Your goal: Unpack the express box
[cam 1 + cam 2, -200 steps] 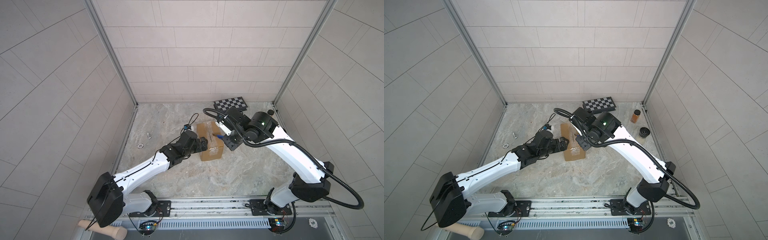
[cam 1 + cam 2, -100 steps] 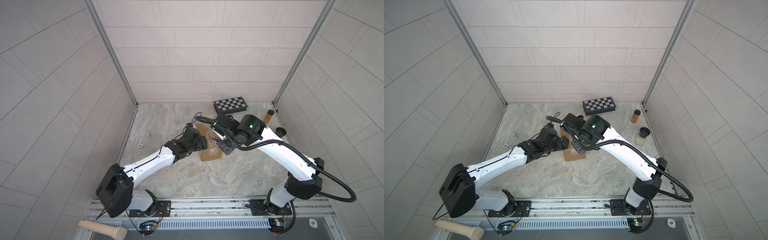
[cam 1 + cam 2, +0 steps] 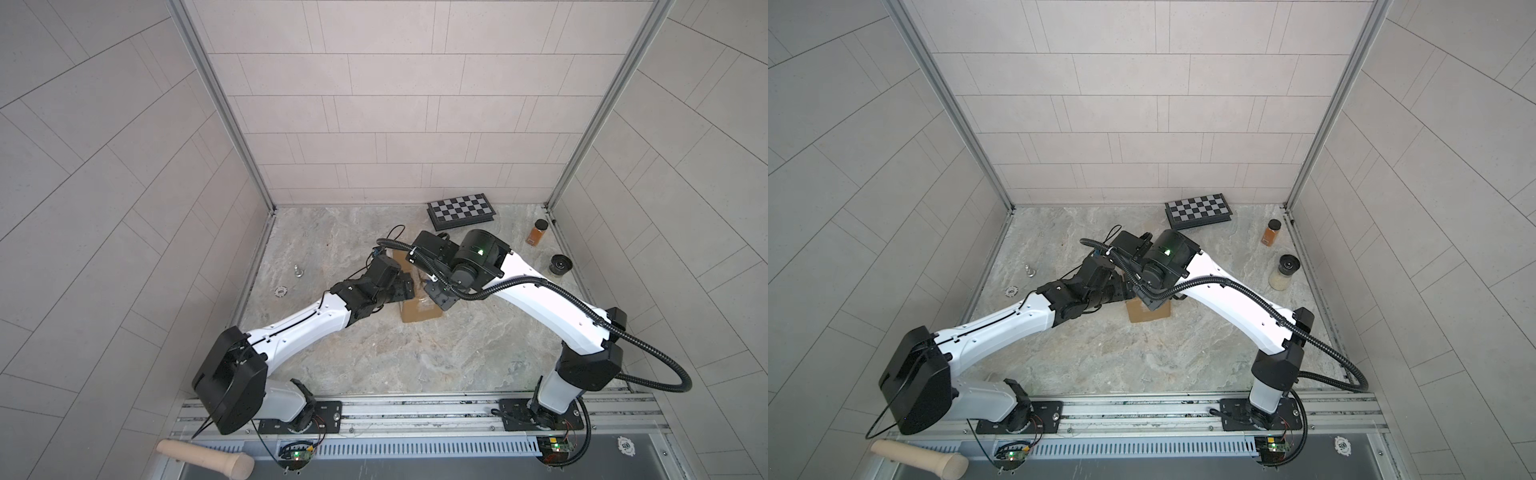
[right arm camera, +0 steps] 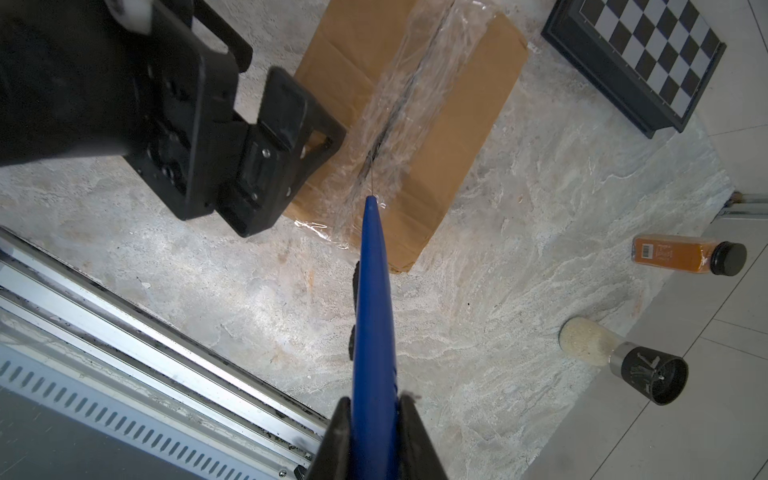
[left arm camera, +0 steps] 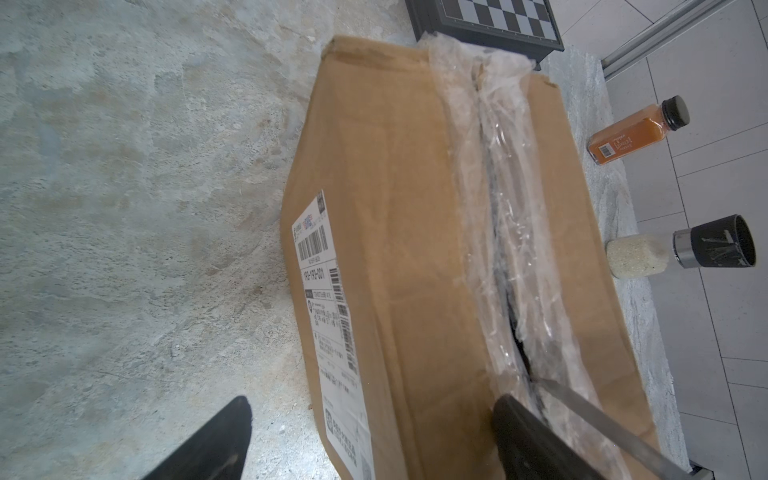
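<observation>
The express box (image 3: 419, 311) (image 3: 1148, 312) is a brown carton lying in the middle of the floor. Crinkled clear tape runs along its top seam (image 5: 505, 249), and a dark slit shows in that seam. A white label (image 5: 328, 316) is stuck on its side. My left gripper (image 5: 374, 436) (image 3: 405, 286) is open across the box's long edge, with one finger beside the box over the floor and the other on its top by the seam. My right gripper (image 4: 374, 419) (image 3: 440, 297) is shut on a blue-handled knife (image 4: 374, 311). The knife's blade (image 5: 602, 419) reaches into the taped seam near the box's near end.
A checkered case (image 3: 461, 210) lies at the back wall. An orange spice bottle (image 3: 538, 232) and a rice-filled grinder jar (image 3: 560, 264) stand at the right wall. A bolt (image 3: 298, 271) and a chip (image 3: 281, 291) lie at the left. A wooden handle (image 3: 203, 455) rests on the front rail.
My right gripper has moved with the knife along the seam toward the box's near end. My left arm has swung in, and its gripper stays at the box's left edge.
</observation>
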Controlling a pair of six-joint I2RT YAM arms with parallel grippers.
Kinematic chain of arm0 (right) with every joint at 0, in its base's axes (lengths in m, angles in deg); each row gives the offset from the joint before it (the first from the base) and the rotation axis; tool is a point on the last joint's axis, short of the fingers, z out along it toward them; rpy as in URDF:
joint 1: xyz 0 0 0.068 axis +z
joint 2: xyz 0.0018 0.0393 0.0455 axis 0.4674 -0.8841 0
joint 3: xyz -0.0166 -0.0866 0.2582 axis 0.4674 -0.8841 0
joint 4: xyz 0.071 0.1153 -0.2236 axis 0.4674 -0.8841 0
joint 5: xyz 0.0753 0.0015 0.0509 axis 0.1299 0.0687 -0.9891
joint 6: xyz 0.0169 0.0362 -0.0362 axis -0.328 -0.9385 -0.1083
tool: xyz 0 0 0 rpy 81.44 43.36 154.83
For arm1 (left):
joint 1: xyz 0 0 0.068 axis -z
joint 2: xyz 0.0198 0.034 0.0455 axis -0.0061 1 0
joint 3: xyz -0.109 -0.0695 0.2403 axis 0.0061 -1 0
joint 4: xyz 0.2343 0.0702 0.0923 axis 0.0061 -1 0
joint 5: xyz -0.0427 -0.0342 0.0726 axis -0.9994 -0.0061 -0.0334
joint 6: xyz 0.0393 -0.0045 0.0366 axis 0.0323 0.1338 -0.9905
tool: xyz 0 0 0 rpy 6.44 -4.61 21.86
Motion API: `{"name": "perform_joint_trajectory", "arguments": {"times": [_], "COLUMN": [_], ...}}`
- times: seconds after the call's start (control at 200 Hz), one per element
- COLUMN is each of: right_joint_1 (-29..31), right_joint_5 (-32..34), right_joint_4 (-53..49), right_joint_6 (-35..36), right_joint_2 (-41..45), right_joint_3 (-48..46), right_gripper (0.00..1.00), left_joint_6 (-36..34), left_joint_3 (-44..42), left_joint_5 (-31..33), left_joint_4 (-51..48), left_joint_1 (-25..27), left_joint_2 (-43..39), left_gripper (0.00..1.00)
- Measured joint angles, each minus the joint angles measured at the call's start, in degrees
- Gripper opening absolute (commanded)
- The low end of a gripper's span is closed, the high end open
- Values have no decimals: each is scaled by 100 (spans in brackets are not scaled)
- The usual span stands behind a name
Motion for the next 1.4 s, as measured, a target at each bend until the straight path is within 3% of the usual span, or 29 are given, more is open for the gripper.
{"name": "perform_joint_trajectory", "arguments": {"times": [0.801, 1.397], "right_joint_1": [-142, -273], "right_joint_5": [-225, -813], "right_joint_4": [-260, -258], "right_joint_6": [-155, 144], "right_joint_2": [-627, -133], "right_joint_3": [577, 337], "right_gripper": [0, 0], "left_joint_6": [85, 221], "left_joint_3": [-136, -195], "left_joint_5": [15, 61], "left_joint_4": [164, 212], "left_joint_1": [0, 4], "left_joint_2": [-2, -20], "left_gripper": [93, 93]}}
